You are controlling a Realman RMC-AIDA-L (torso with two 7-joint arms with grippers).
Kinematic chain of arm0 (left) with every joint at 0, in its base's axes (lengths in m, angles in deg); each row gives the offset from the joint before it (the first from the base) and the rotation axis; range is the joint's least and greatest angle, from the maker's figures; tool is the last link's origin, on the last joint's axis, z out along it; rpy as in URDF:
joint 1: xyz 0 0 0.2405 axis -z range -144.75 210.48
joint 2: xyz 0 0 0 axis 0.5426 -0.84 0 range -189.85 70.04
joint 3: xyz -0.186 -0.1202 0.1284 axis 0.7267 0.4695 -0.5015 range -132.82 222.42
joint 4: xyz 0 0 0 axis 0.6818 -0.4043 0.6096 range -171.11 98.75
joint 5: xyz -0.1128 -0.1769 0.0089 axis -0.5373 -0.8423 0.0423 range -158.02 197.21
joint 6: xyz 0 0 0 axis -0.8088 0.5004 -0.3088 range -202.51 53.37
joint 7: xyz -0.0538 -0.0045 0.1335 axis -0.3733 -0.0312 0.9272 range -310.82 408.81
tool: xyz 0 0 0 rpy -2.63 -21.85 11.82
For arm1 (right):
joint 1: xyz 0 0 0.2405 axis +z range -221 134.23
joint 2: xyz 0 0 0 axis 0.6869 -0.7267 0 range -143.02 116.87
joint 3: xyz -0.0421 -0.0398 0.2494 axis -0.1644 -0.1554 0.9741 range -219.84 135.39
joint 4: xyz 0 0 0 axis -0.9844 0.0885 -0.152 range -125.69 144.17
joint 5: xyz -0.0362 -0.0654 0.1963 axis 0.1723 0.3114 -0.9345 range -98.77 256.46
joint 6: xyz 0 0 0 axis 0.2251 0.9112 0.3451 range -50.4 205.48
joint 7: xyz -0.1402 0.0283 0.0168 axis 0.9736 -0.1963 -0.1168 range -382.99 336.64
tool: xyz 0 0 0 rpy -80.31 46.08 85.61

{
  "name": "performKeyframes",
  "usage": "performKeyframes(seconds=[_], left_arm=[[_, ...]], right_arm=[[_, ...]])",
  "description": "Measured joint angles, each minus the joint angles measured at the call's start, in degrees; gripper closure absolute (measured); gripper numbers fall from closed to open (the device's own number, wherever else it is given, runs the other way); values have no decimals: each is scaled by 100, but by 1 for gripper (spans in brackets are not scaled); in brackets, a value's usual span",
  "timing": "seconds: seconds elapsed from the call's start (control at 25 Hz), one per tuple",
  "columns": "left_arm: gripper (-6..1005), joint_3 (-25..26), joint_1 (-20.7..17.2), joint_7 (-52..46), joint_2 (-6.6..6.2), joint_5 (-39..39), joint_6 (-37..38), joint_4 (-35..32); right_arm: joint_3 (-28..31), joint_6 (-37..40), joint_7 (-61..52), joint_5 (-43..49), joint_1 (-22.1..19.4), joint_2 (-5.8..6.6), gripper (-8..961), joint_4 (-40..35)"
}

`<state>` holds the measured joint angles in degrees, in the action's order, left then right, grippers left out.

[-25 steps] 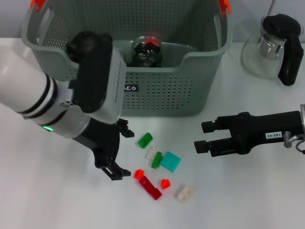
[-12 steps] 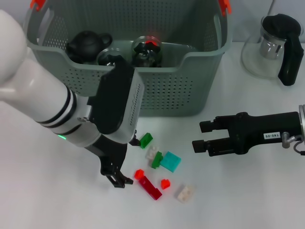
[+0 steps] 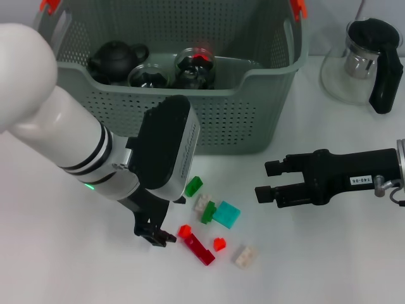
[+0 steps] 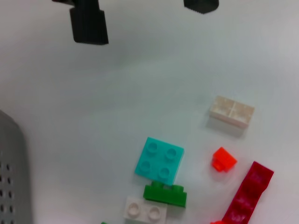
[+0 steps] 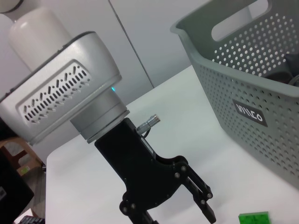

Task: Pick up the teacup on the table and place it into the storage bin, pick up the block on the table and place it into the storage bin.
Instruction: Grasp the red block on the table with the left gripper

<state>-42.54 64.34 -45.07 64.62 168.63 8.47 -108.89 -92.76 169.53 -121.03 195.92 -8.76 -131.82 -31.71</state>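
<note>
Left gripper (image 3: 157,233): low in the middle-left of the head view, just above the table and right beside the blocks. Its fingers are wide apart and have nothing between them. One tip is almost touching the small red block (image 3: 185,230), but I cannot tell if it really touches.

Right gripper (image 3: 271,181): on the right side of the head view, lying level over the table and pointing at the blocks. Its two fingers are wide apart and empty. It is well apart from the blocks.

Storage bin (image 3: 266,95): across the top of the head view, behind the blocks. It is grey-green with lots of little holes and has orange-red clips at the top corners.

Inside the bin: a black teapot (image 3: 115,56) on the left, and two glass cups (image 3: 195,66) next to it.

Blocks: all on the table in front of the bin, in the low middle of the head view. There is a green block (image 3: 193,185), a teal square block (image 3: 226,214), a long dark red block (image 3: 200,249), a white block (image 3: 245,256) and a tiny red one (image 3: 219,243).

Glass jug (image 3: 362,60): upper right of the head view, on the table beside the bin, with a black handle.
</note>
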Motion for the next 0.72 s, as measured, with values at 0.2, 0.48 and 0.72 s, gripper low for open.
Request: performKeyframes(seconds=[0.2,0.48,0.72], left_arm=[[245,-90,-19,-5,2,53,-85,3],[428,-334,-47,-17,14,39,-94,3],[458,-409,-24,-88,25,19,-97,5]], right_arm=[[0,-2,9,0,-5,0,131,0],[0,1,19,0,-26,-6,130,0],[0,-1,26,0,-26,-9,129,0]])
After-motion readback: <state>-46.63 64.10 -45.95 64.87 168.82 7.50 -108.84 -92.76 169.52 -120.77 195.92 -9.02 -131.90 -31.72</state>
